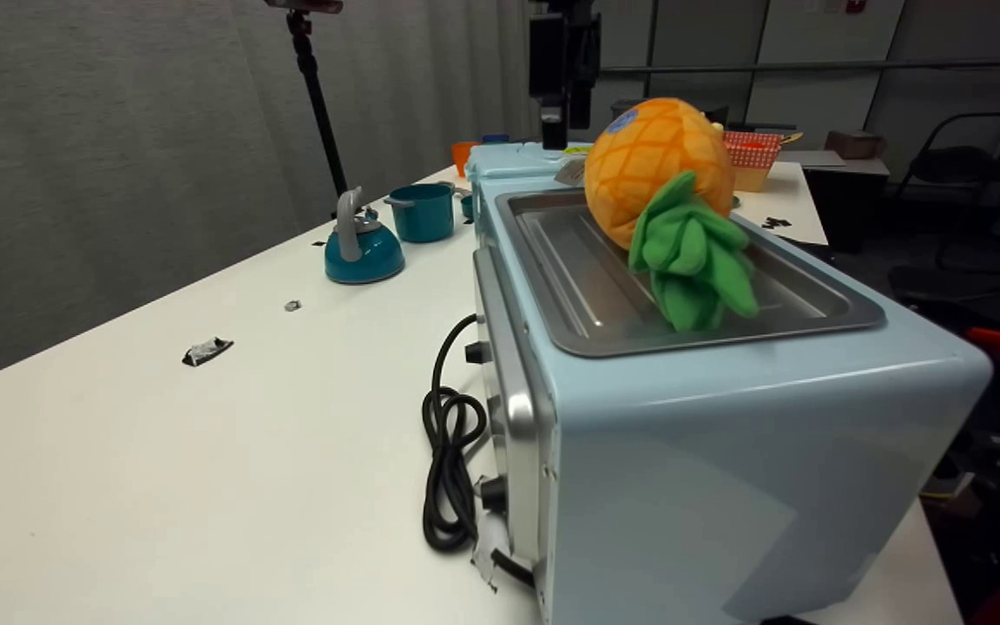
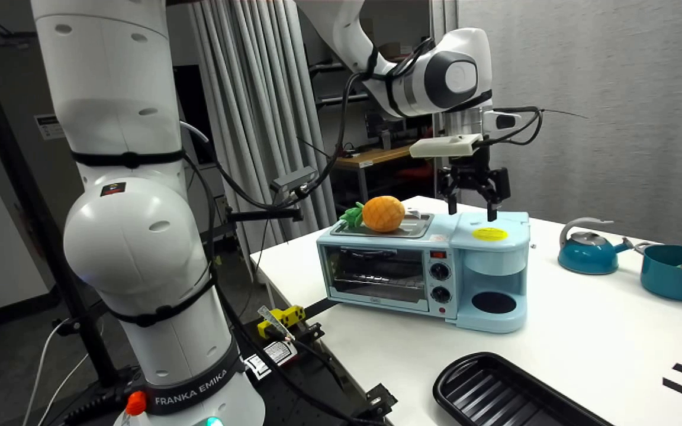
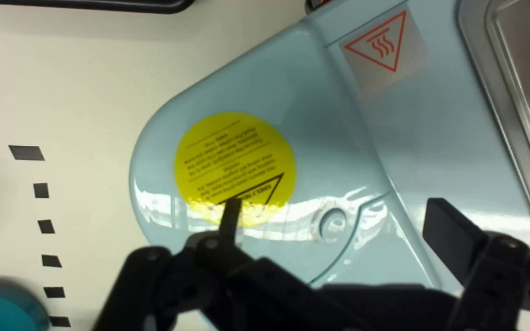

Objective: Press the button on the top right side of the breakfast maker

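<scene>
The pale-blue breakfast maker point(image 1: 708, 486) shows in both exterior views point(image 2: 454, 266) and fills much of the wrist view point(image 3: 320, 115). Its rounded end section has a lid with a yellow sticker point(image 3: 235, 161). A small round recessed button-like spot point(image 3: 334, 225) lies on the lid beside a curved seam. My gripper point(image 3: 336, 207) is open and empty, with its fingers spread to either side of that spot. In both exterior views, the gripper point(image 1: 568, 130) points down above the end section point(image 2: 472, 213). A gap shows under the fingertips in an exterior view.
An orange pineapple plush point(image 1: 661, 165) lies on the maker's metal tray point(image 1: 587, 343). A teal kettle point(image 2: 589, 255) and teal pot point(image 2: 675, 275) stand beyond the end section. A black ribbed pan point(image 2: 507, 393) lies in front. A coiled black cord point(image 1: 444, 451) lies behind the maker.
</scene>
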Tool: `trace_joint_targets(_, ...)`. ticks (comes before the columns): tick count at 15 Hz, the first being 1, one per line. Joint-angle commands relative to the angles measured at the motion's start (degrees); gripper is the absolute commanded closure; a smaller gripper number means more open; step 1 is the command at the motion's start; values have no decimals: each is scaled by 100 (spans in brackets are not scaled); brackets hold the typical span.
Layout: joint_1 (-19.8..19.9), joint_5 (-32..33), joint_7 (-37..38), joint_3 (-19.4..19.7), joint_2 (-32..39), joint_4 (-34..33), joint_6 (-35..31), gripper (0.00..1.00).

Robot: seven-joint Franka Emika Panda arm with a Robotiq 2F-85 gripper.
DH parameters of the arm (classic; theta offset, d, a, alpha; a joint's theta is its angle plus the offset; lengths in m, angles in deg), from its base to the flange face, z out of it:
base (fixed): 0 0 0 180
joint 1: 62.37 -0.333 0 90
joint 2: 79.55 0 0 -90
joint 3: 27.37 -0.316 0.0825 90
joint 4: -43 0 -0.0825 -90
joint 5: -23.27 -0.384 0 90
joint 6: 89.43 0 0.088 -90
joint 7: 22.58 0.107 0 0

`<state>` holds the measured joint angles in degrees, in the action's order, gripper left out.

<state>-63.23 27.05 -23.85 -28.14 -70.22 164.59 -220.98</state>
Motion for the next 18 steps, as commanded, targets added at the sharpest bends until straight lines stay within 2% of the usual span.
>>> trace_joint_targets(1,-58,48,254,0,281,-414,-8,0)
trace_joint_targets(2,-73,30,295,-12,312,-449,-20,25)
trace_joint_targets(3,-87,29,317,-24,340,-482,-25,26)
trace_joint_targets(6,-174,62,394,-72,410,-619,69,51)
trace_joint_targets(12,-271,195,465,-50,474,-776,130,95)
trace_joint_targets(13,-264,231,469,-39,465,-793,156,100)
trace_joint_targets(18,-242,224,458,-11,398,-815,379,100)
